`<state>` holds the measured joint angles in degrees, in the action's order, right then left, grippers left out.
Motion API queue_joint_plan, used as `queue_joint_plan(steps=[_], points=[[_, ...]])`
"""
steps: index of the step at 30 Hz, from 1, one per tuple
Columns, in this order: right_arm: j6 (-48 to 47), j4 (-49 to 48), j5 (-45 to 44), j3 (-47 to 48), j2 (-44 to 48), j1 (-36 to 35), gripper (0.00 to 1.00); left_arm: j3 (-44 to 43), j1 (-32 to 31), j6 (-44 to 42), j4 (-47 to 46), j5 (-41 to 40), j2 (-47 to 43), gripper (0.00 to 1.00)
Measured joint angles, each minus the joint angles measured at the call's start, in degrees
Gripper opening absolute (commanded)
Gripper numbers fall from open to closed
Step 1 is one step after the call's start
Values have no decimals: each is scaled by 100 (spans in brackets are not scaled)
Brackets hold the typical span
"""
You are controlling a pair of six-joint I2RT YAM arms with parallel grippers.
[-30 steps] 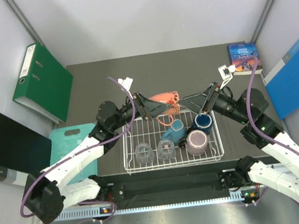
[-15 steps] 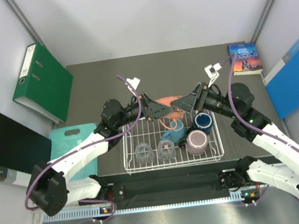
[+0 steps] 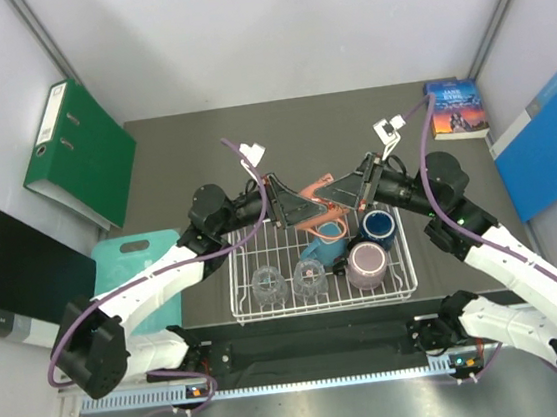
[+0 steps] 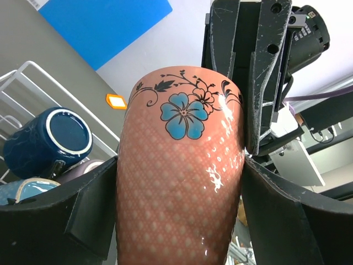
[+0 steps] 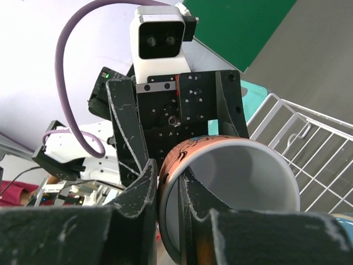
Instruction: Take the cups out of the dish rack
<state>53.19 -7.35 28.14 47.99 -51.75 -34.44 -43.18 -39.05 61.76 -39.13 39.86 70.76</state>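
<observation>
From where I sit, both arms come up from their bases near me and bend in toward the middle. Their wrists meet over the far part of the dish rack point(image 3: 235, 299).

The rack sits on the dark table point(image 3: 161, 151), just past the bases. Two clear glass tumblers point(image 3: 269, 282) stand side by side in its near left part. The mauve mug point(image 3: 367, 264) is at the near right. The navy mug point(image 3: 378, 225) is just behind it. The light blue mug point(image 3: 321, 247) lies tipped in the middle.

The orange mug point(image 4: 179, 182) is not in the rack with the others. It lies on its side between the two grippers. The left gripper point(image 4: 179, 221) squeezes it, with one finger point(image 4: 91, 215) on each side. The right gripper point(image 5: 168, 187) pinches the rim, with one finger point(image 5: 138, 193) outside and one inside. The mug has a blue flower and black vines on it.

A teal cutting board point(image 3: 129, 261) lies left of the rack. A book point(image 3: 457, 110) sits at the far right corner, and its words are too small for me to read. A green binder point(image 3: 76, 151) and a blue folder point(image 3: 548, 143) lean by the walls.
</observation>
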Motion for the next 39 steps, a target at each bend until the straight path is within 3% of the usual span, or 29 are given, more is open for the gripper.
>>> queue_joint_plan(steps=[2, 4, 7, 8, 9, 10, 17, 30, 35, 39], points=[[-28, 55, -15, 2, 9, -2, 0, -9, -2, -57, 70, -11, -2, 16], [-111, 166, -68, 7, 52, -2, 0, -63, -7, -155, 278, -44, -17, 32], [-313, 560, -181, 173, 125, -7, 0, -188, -59, -323, 623, -160, -83, 34], [-409, 748, -221, 302, 122, -24, 0, -234, -76, -363, 715, -214, -116, 40], [-474, 855, -258, 396, 122, -33, 0, -291, -94, -409, 804, -262, -149, 49], [-557, 975, -302, 501, 122, -44, 0, -350, -109, -459, 876, -326, -173, 65], [-1069, 1812, -780, 1115, 37, -81, 0, -634, -157, -597, 1307, -699, -186, 98], [-2496, 3383, -3165, 2317, -391, 66, 0, -640, 278, -444, 2981, -2627, -216, 99], [-2861, 3641, -4763, 2979, -1427, 308, 0, -708, 278, -479, 3939, -3499, -315, 99], [-2857, 4146, -5589, 3783, -2946, 789, 0, -1139, 278, -505, 5071, -4494, -330, 99]])
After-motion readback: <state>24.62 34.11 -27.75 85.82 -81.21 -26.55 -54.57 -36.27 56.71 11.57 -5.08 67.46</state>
